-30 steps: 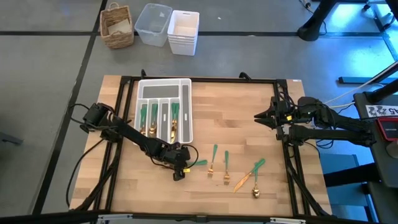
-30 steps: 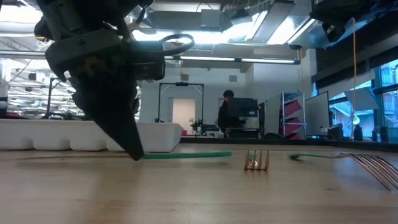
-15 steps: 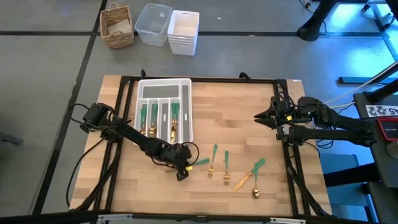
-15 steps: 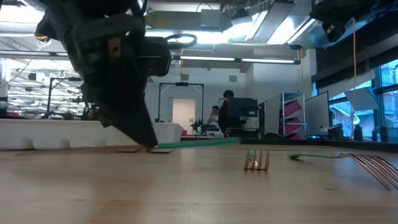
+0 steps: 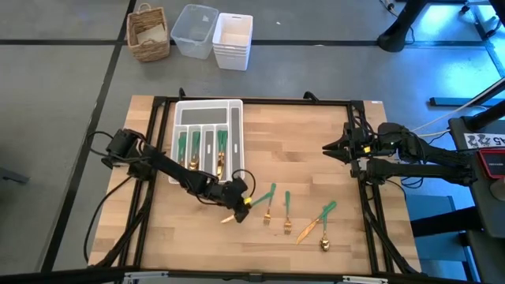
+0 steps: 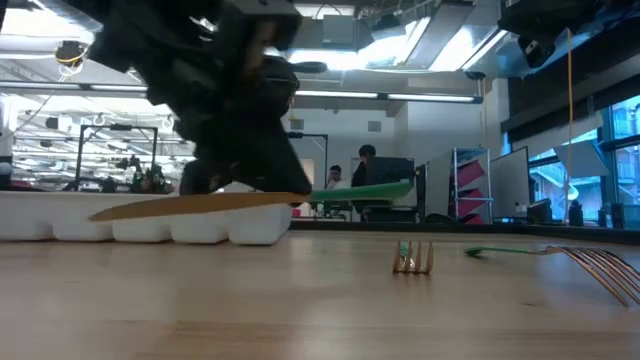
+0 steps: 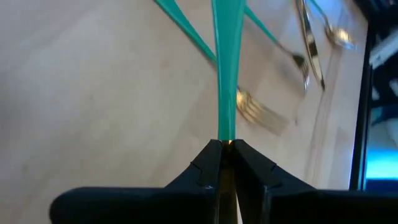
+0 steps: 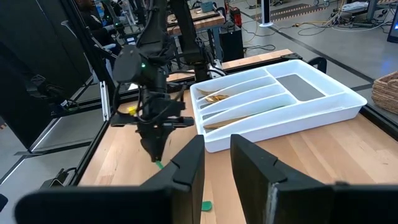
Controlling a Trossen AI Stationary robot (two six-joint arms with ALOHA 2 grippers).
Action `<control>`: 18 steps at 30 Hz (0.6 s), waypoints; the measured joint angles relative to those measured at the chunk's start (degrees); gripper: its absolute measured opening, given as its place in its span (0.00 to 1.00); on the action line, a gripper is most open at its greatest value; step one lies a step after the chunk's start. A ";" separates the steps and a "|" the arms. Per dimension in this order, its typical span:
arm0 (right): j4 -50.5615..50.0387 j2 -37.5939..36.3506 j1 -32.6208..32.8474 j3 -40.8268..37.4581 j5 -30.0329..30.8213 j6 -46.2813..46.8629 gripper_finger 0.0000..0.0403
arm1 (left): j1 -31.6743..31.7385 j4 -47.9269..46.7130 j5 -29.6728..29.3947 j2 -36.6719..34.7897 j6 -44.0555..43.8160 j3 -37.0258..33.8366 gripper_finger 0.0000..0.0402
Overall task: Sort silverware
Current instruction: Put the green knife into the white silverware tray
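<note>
- left hand at lower centre is clamped on a knife above the bench.
- the thin pinch could let it swivel or drop short of the tray.
- right hand, fingers apart, waits at the right.

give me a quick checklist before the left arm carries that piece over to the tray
1. Grip: left gripper shut on the knife at the handle-blade junction - ok.
2. Lift: knife off the table, roughly level in the low view - ok.
3. Tray: narrow slots already hold silverware; whether the knife slot has room - cannot tell.
4. Path: loose forks lie on the side away from the tray - ok.
5. Right gripper: parked at the table's right edge, open, away from the route - ok.
</note>
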 joint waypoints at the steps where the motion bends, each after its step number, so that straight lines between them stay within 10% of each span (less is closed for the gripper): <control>1: 0.00 0.01 -0.01 0.00 0.00 0.01 0.20 | 0.52 0.36 0.03 0.00 -0.78 0.00 0.05; 10: -0.02 -0.01 -0.01 0.00 -0.02 -0.01 0.20 | 5.70 -2.77 -0.27 -7.21 0.01 0.00 0.04; 18: -0.02 -0.01 0.00 0.00 -0.02 -0.04 0.20 | 10.59 -24.37 -9.09 -21.46 -3.14 0.02 0.00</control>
